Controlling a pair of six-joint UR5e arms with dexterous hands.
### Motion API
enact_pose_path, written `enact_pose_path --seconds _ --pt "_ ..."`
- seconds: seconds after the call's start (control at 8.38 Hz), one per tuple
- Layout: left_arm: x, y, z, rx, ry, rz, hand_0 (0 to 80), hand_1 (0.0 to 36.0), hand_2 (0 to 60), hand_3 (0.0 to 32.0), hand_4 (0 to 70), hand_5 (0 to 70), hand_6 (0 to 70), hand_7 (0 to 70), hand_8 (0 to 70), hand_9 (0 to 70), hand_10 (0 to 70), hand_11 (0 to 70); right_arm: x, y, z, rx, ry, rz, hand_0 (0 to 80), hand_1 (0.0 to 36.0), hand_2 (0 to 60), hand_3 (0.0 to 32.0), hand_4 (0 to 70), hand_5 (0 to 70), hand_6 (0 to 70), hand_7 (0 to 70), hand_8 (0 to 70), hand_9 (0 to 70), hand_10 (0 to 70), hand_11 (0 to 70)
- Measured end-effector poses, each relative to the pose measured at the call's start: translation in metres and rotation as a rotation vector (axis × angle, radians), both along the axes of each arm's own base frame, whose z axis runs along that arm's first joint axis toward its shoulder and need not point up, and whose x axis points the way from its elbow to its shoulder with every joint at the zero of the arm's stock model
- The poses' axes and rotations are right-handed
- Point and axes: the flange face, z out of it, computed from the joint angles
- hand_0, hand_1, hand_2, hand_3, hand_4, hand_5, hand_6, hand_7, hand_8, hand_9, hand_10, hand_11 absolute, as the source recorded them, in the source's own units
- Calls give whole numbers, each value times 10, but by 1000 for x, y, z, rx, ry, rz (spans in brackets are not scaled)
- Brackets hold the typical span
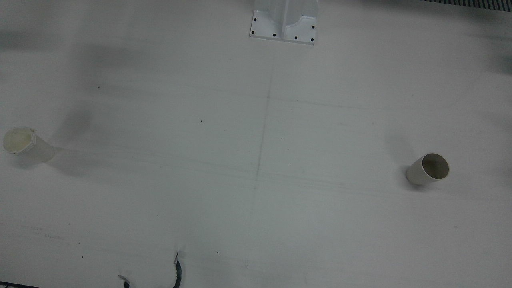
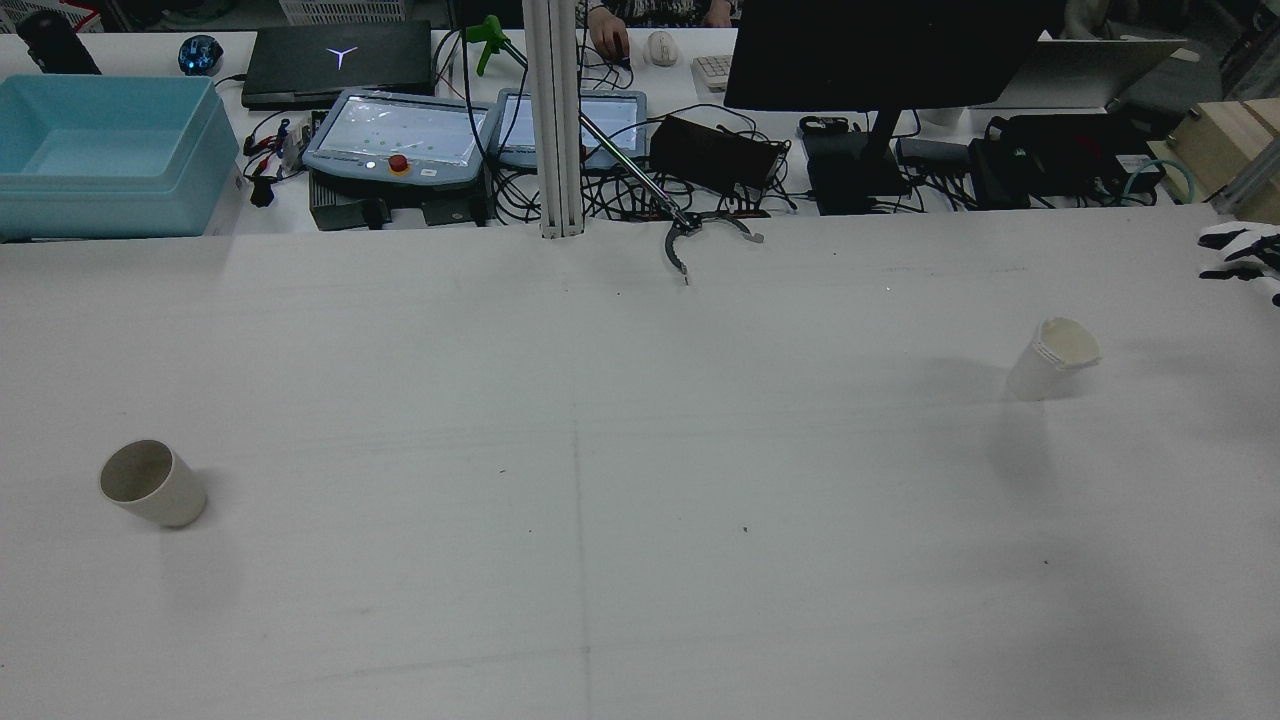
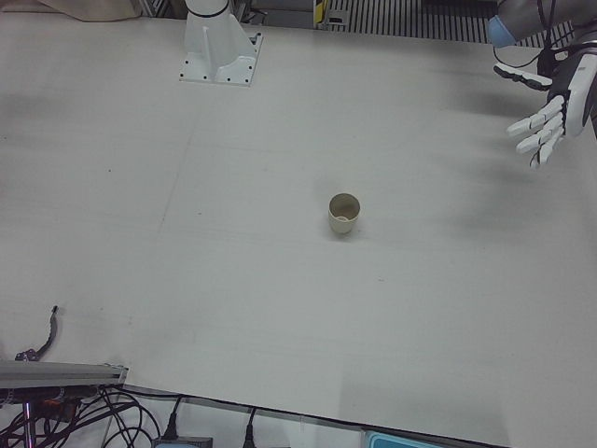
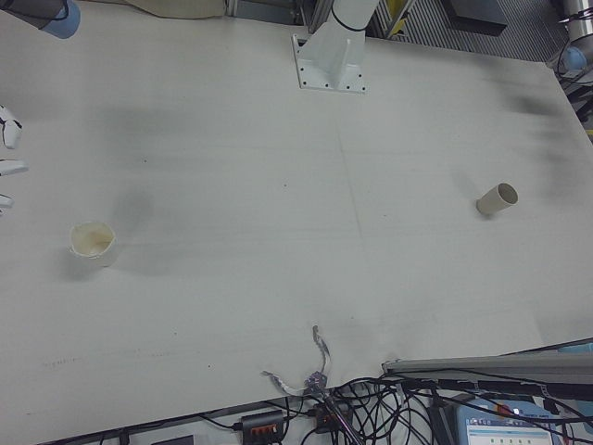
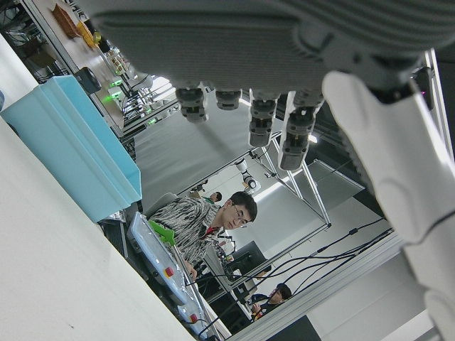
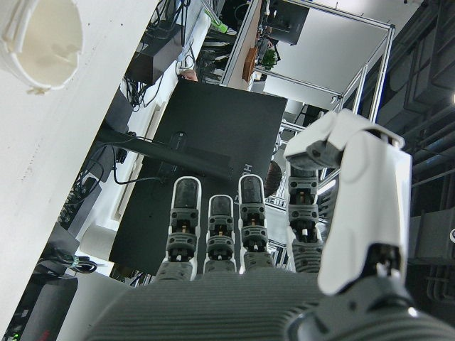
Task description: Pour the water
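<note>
A crumpled white paper cup (image 1: pixel 25 144) (image 2: pixel 1053 360) (image 4: pixel 91 243) with a pale inside stands on the table before my right arm; it also shows in the right hand view's top left corner (image 6: pixel 39 39). A plain beige cup (image 1: pixel 428 169) (image 2: pixel 150 483) (image 3: pixel 343 213) (image 4: pixel 497 199) stands upright on my left arm's half. My left hand (image 3: pixel 550 103) (image 5: pixel 284 42) hovers open, fingers spread, far from the beige cup. At the table's edge my right hand (image 2: pixel 1243 252) (image 4: pixel 7 158) (image 6: pixel 284 249) is open, a short way from the white cup. Neither hand holds anything.
An arm pedestal base (image 1: pixel 284 22) is bolted at the robot's side of the table. A metal grabber tool (image 2: pixel 700 235) lies across the operators' edge. Beyond it are a blue bin (image 2: pixel 100 150), teach pendants (image 2: pixel 400 135), a monitor (image 2: pixel 880 50) and cables.
</note>
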Motion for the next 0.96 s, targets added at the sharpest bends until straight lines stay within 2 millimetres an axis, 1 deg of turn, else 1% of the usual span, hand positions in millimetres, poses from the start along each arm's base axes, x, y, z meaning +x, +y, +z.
enact_pose_path --seconds 0.12,0.24,0.36,0.48,0.6,0.72,0.84,0.96 --pt "6 -10 10 -8 -15 11 493 21 0 0 278 121 84 163 25 39 49 81 -2 0 0 0 2 -5 572 288 466 0 308 298 212 272 143 211 174 276" --pt "12 -12 33 -43 -13 37 496 17 0 0 321 161 130 220 50 73 70 110 -4 -1 -1 3 0 -9 569 286 461 0 303 294 209 271 141 209 174 276" --pt "19 -24 54 -91 24 71 497 14 0 0 342 148 153 243 67 95 98 149 -4 0 -2 4 -2 -12 565 278 443 0 289 285 202 268 141 211 180 284" --pt "26 -42 73 -143 86 106 498 21 0 0 324 125 143 232 64 91 95 145 -5 0 -2 4 -2 -14 559 272 442 0 289 285 201 267 141 211 178 281" --pt "30 -54 81 -161 155 131 492 24 0 0 258 87 79 168 31 50 57 93 -5 1 -1 1 -1 -14 552 268 437 0 277 273 194 260 139 210 182 286" --pt "28 -62 83 -157 230 114 491 34 0 0 205 60 34 112 12 20 38 67 -5 2 0 -1 2 -15 550 266 436 0 276 270 192 254 138 208 181 284" --pt "24 -66 82 -134 274 81 503 51 0 0 226 74 42 101 2 6 25 48 -5 3 2 -4 5 -15 549 265 431 0 273 265 191 252 136 205 177 278" --pt "22 -68 80 -103 250 42 506 59 0 0 204 58 27 79 1 2 17 38 -4 5 4 -9 7 -16 546 262 421 0 255 252 179 238 131 199 174 274"
